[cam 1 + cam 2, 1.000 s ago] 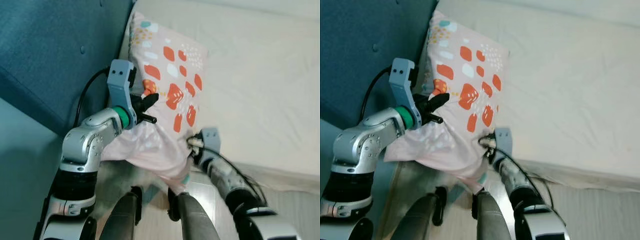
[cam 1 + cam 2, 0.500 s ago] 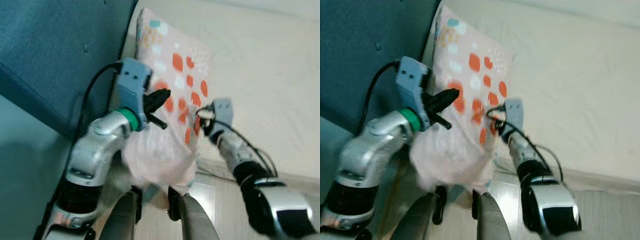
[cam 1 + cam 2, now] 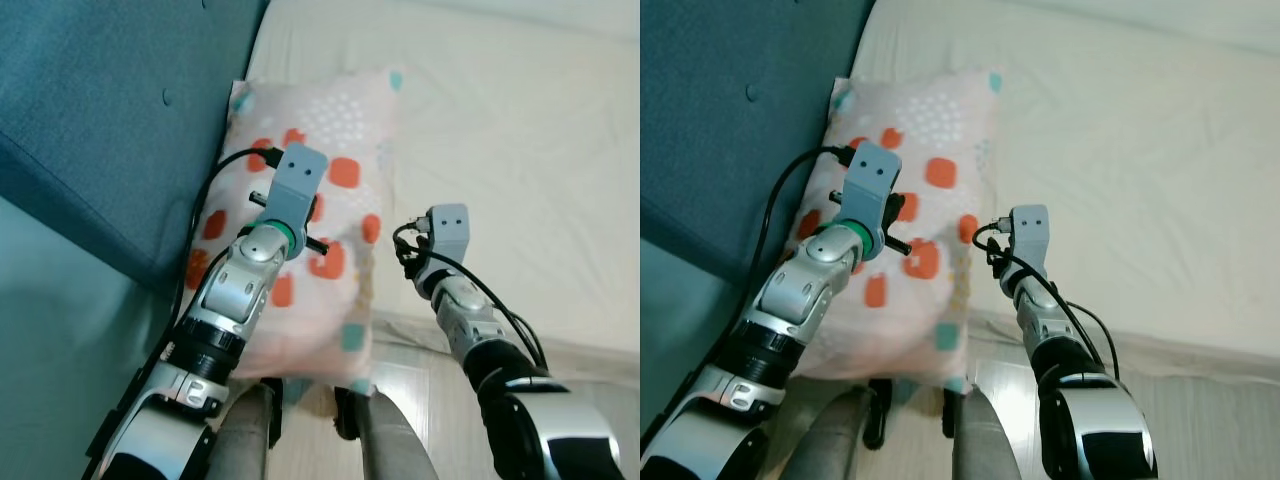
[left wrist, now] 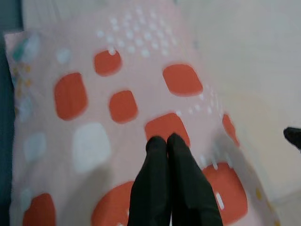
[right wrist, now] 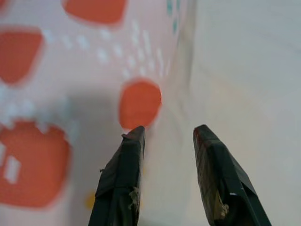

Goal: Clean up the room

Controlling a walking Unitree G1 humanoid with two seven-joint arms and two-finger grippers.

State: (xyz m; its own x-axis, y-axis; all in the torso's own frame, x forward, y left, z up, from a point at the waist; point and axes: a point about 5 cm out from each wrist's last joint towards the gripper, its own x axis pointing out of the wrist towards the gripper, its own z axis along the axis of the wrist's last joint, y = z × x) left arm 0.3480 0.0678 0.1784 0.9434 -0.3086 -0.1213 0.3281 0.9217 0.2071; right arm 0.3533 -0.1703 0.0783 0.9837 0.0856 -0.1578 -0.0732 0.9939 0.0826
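- Cream mattress (image 3: 520, 150): it is lying across the upper and right part of the head views, and its near edge is hanging just above a pale wooden floor (image 3: 420, 390).
- Teal padded headboard (image 3: 110, 120): it is running along the left side of the mattress, and the pillow's long edge is resting against it.
- Pink pillow with orange, white and teal patches (image 3: 340, 130): it is lying flat at the mattress's left end, beside the headboard, and its near end is overhanging the mattress edge towards the robot's legs.
- Left gripper (image 4: 166, 140): it is hovering over the middle of the pillow. In the left wrist view its two black fingers are pressing together side by side with nothing between them, and their tips are pointing at an orange patch.
- Right gripper (image 5: 167, 132): it is sitting just beside the pillow's right edge, over the seam where the pillow meets the mattress. Its fingers (image 5: 124, 160) are standing apart with an empty gap between them, and an orange dot on the pillow is showing just past the tip of one finger.
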